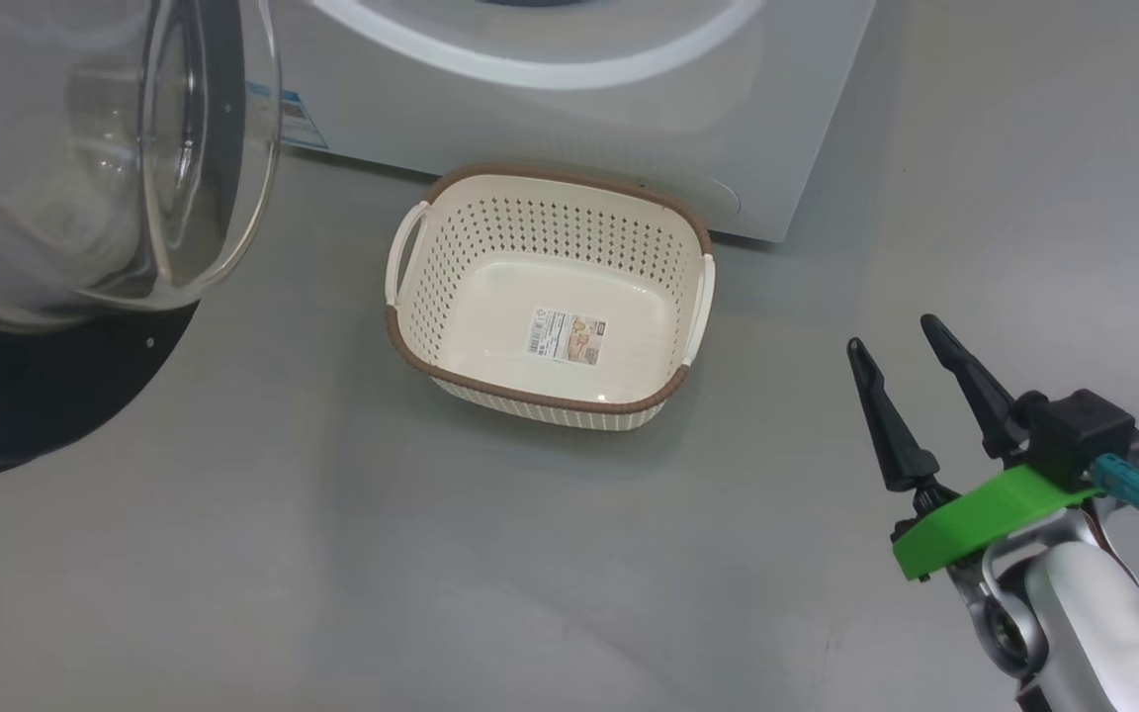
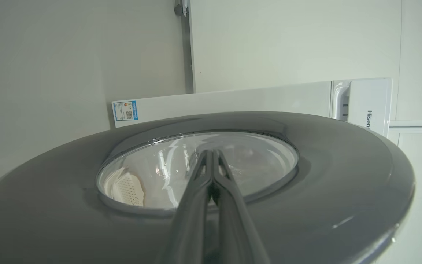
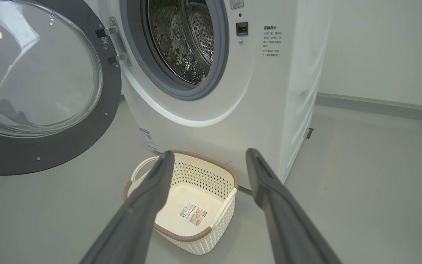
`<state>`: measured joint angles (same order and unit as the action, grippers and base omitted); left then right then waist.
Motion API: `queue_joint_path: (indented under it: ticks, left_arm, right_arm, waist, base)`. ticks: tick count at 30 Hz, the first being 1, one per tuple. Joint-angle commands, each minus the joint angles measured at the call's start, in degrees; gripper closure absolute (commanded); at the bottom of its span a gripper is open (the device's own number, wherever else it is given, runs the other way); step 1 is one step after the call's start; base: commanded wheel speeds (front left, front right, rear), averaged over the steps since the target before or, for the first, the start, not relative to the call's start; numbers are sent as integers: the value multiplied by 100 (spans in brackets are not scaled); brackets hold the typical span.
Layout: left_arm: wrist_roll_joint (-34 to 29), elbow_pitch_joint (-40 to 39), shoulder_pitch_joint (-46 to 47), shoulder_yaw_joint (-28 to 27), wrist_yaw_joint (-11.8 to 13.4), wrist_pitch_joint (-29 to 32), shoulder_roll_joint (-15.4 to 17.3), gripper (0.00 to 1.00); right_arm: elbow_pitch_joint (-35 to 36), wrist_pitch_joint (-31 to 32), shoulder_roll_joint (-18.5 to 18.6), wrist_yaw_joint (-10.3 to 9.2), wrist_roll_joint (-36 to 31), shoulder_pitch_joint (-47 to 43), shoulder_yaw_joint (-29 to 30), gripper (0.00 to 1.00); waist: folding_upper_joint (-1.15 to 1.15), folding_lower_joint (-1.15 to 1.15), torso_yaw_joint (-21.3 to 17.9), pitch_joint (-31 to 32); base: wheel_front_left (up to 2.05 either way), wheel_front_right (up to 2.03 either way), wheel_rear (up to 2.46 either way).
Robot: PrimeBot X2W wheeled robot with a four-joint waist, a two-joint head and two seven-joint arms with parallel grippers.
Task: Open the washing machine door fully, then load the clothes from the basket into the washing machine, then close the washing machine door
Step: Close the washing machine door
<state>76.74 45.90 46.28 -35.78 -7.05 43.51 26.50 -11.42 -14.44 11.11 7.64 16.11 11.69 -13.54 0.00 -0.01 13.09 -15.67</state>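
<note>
Washing machine door (image 3: 50, 154) stands swung open left of the drum (image 3: 185, 40), its outer face directly ahead of the left gripper (image 2: 211, 152), jaws pressed together; right gripper (image 1: 893, 331), jaws spread, hovers right of the empty basket (image 1: 550, 176).

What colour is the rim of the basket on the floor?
Brown with a woven look; the basket itself is cream. The head view shows it best.

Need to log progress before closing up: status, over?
Left gripper shut, at outer face of washing machine door. Right gripper open, holding nothing, right of basket. Basket empty, door open. Basket sits low, likely under door's swing.
</note>
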Motion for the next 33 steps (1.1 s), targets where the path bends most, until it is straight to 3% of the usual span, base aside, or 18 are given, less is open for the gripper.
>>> queue_joint_path:
  ticks: [1,16,33]
  left_arm:
    - [20,-359,-36,60,-16,143,223,100]
    - [62,-1678,-749,252,420,533,-459,100]
    - [144,-3139,-1413,655,916,655,-1684,100]
  right_arm:
    - [135,-56,-14,-15,-8,-59,-64,0]
    - [82,-56,-243,-15,-8,-153,-10,0]
    - [37,-56,-428,-15,-5,-267,2,0]
  waist:
    - [0,1,22,41]
    - [0,1,-11,383]
    - [0,1,-290,728]
  base:
    - [0,0,0]
    - [0,0,0]
    - [0,0,0]
